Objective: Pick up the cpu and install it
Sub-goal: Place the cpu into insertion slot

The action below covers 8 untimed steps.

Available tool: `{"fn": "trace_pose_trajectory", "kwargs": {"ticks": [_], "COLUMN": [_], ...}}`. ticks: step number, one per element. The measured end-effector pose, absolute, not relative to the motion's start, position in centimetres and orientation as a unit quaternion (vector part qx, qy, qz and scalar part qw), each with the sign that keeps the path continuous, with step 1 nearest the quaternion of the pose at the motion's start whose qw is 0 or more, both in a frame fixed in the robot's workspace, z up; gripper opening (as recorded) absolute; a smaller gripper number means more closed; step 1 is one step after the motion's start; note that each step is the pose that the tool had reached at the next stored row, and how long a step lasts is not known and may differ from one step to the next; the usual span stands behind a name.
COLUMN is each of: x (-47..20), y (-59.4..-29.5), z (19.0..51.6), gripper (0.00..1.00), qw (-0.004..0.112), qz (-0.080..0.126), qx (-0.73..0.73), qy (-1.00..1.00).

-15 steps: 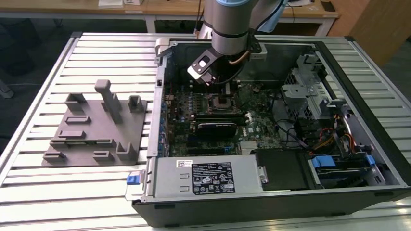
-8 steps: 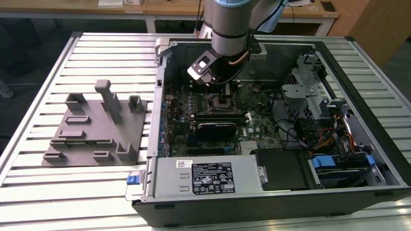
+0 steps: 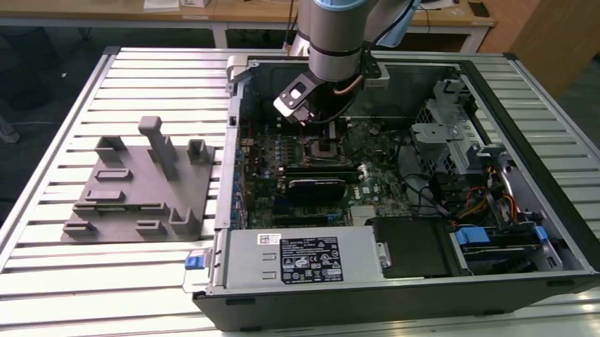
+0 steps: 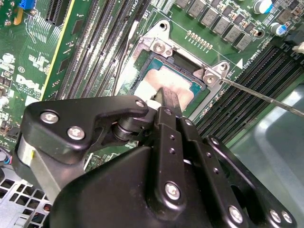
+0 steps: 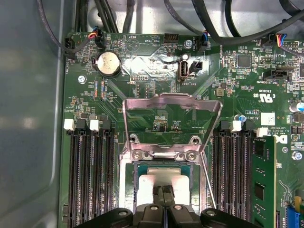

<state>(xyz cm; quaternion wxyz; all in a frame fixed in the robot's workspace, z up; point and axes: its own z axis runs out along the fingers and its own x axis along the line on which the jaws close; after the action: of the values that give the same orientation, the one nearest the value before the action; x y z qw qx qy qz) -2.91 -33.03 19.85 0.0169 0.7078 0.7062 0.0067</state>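
Note:
The cpu (image 5: 164,181) lies flat in the open socket (image 5: 134,183) on the motherboard, its pale silvery top facing up; in the second wrist view the cpu (image 4: 166,81) sits inside the socket's dark frame. My gripper (image 5: 165,197) hangs right over the chip with its two black fingers pressed together, the tips at or just above the top of the chip. Touch cannot be told. The gripper (image 4: 169,99) covers part of the chip. In the exterior view the gripper (image 3: 324,137) reaches down into the computer case (image 3: 525,91) over the socket (image 3: 325,149).
The socket's metal load plate (image 5: 172,100) stands flipped open, and its thin lever (image 4: 266,97) sticks out sideways. Memory slots (image 5: 90,175) flank the socket on both sides. A grey fixture with blocks (image 3: 140,186) lies on the slatted table (image 3: 56,281) at the exterior view's left.

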Motion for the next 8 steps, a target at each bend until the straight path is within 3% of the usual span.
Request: {"fn": "trace_pose_trajectory", "kwargs": {"ticks": [8], "x": [-2.90], "y": [-33.02], "z": [19.87], "gripper": [0.11], "qw": [0.017], "qz": [0.007], "qx": [0.708], "qy": [0.706]}}
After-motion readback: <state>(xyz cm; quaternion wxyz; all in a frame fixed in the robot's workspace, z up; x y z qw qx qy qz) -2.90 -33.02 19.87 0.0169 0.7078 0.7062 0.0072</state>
